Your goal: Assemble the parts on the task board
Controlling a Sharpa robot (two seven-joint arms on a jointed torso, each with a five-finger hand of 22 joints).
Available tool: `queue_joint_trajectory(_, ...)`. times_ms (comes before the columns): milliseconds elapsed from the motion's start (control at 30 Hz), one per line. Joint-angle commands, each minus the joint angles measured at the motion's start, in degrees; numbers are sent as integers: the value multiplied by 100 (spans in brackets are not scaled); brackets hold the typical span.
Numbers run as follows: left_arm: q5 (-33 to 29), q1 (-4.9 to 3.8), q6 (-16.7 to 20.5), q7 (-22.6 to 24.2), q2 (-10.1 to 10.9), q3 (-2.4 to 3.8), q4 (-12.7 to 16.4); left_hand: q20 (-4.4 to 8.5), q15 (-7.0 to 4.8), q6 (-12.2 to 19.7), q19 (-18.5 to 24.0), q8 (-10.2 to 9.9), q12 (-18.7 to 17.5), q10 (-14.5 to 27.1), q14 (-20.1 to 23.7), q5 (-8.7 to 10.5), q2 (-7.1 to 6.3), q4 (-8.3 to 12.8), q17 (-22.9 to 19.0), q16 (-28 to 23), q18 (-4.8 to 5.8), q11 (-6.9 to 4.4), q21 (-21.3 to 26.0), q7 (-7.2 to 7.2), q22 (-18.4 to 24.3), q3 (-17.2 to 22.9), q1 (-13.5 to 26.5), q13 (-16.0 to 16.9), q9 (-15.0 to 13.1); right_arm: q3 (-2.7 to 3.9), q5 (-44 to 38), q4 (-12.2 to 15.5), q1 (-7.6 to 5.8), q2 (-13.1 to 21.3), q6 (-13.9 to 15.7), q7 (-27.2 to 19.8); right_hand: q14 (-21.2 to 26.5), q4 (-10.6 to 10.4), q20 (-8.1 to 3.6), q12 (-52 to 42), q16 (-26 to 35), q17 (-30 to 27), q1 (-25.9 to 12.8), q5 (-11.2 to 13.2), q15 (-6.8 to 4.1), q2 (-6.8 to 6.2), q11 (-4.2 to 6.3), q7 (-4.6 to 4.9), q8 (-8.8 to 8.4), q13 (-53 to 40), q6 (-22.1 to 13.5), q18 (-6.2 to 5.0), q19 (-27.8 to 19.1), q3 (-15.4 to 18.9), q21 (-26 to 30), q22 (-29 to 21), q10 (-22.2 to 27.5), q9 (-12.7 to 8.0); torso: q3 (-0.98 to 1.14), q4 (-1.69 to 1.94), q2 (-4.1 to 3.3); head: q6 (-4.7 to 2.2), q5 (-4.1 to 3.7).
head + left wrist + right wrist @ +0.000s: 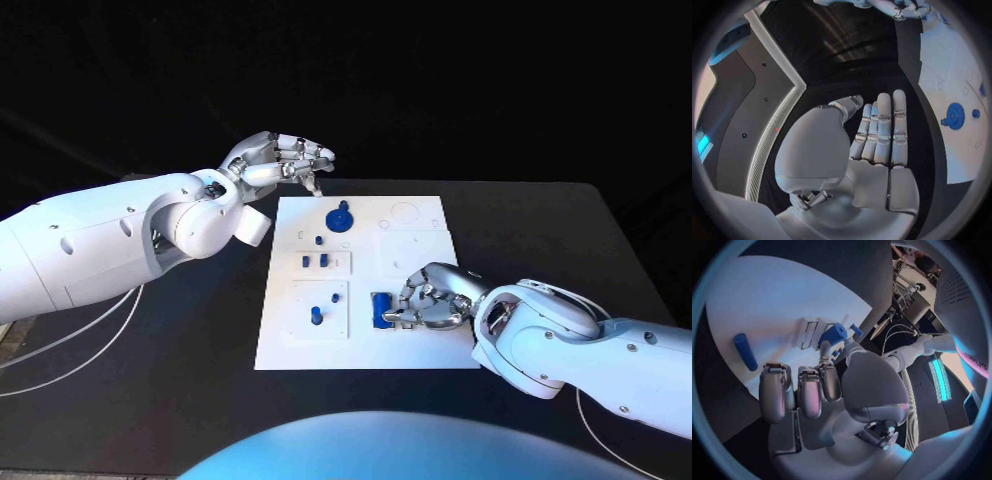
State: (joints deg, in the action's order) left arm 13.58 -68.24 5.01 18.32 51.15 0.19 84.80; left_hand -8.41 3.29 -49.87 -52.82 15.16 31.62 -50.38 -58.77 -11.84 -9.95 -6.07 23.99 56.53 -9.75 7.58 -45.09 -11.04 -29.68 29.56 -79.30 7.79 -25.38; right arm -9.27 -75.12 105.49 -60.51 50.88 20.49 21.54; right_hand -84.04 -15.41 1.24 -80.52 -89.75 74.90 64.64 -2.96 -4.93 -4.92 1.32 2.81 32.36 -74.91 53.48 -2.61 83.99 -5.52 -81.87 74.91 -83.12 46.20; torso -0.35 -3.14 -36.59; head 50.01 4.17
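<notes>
Standing at the black matte table (562,230), one notes a dark room behind it with nothing distinct in the gloom. Item one: the flat white rectangular task board (433,355), lying in the middle of the table, its long side running away from the robot, its face divided into shallow recessed panels. Item two: small blue parts on the board. A round blue disc with a short stem (340,219) sits near the far end; the left wrist view shows it too (954,116). Two little blue upright pegs (315,261) stand in a panel further toward the robot; a small blue stud (336,297) and a short blue peg (316,316) occupy the near-left panel. A blue cylindrical rod (745,351) lies loose on the board in the right wrist view, apart from the fingers. Item three: the silver many-fingered left hand (277,160), raised over the table's far-left edge beside the board's corner, fingers partly curled and side by side (882,132), holding nothing. Item four: the silver many-fingered right hand (433,298), low over the board's near-right part, fingers curled onto a blue cylindrical part (834,334), gripped at the fingertips.
</notes>
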Motion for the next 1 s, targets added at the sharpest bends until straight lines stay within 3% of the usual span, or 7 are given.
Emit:
queue_joint_trajectory(33,6,-2,-75,34,-6,2,13,-41,13,25,1,-24,-26,40,46,-29,1,13,5,-4,-74,-3,39,4,8,-12,45,-7,-8,0,-114,-53,5,-38,-185,-46,-584,22,-49,7,2,1458,76,3,-25,18,17,-19,28,-524,-26,83,413,24,-9,1011,-9,1,-2,-2,-7,-1,12)
queue_joint_trajectory(367,6,-2,-69,33,1,2,18,-41,13,25,1,-24,-26,40,46,-29,1,13,5,-4,-74,-3,39,4,8,-12,45,-7,-8,-1,-188,-189,30,-150,-225,14,-585,45,-49,3,1,1459,178,0,-25,39,18,-19,25,-531,-22,84,415,13,-14,1016,-14,-2,0,3,-11,-1,27)
queue_joint_trajectory(667,6,-2,-67,30,6,2,21,-41,13,25,1,-24,-26,40,46,-29,1,13,5,-4,-74,-3,39,4,8,-12,45,-7,-8,-1,-308,-284,35,-164,4,168,-588,5,-51,-29,-6,1473,262,-14,-28,184,23,-24,32,-570,18,89,423,-33,-36,1033,-43,-9,5,-6,-4,-1,37)
queue_joint_trajectory(1000,6,-2,-70,29,10,2,20,-41,13,25,1,-24,-26,40,46,-29,1,13,5,-4,-74,-3,39,4,8,-12,45,-7,-8,0,-303,-347,35,-139,-42,152,-590,-2,-51,-37,-9,1480,265,-16,-28,184,24,-26,34,-578,21,90,424,-28,-40,1037,-50,-9,-1,-3,0,-1,57)
